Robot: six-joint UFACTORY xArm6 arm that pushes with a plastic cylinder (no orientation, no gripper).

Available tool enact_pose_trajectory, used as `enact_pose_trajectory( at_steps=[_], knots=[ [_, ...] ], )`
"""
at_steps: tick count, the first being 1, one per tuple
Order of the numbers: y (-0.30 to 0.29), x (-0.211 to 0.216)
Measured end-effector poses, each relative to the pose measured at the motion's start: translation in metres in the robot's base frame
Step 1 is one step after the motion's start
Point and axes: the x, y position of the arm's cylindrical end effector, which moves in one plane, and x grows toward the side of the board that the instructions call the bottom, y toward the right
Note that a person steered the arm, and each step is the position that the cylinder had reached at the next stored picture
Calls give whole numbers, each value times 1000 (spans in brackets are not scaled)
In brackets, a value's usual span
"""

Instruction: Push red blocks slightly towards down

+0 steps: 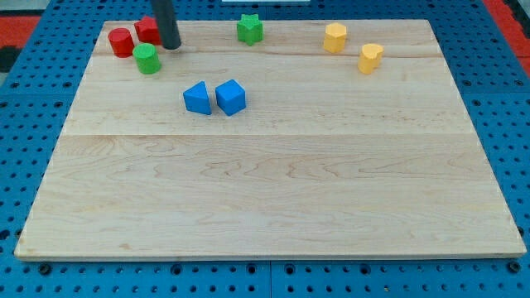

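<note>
Red blocks (pixel 122 41) (pixel 146 30) lie side by side, seemingly touching my tip (pixel 171 47).

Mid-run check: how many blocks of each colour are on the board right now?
Red: 2, a cylinder and a block partly behind my tip
Green: 2, a cylinder and a star-like block
Blue: 2
Yellow: 2
Total: 8
</note>
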Motion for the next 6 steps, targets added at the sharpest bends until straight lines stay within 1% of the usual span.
enact_pose_trajectory(
  at_steps=[1,2,3,4,5,6],
  knots=[
    [33,-2],
    [46,-3],
    [54,-32],
    [61,-47],
    [53,-55],
    [52,-55]
  ],
)
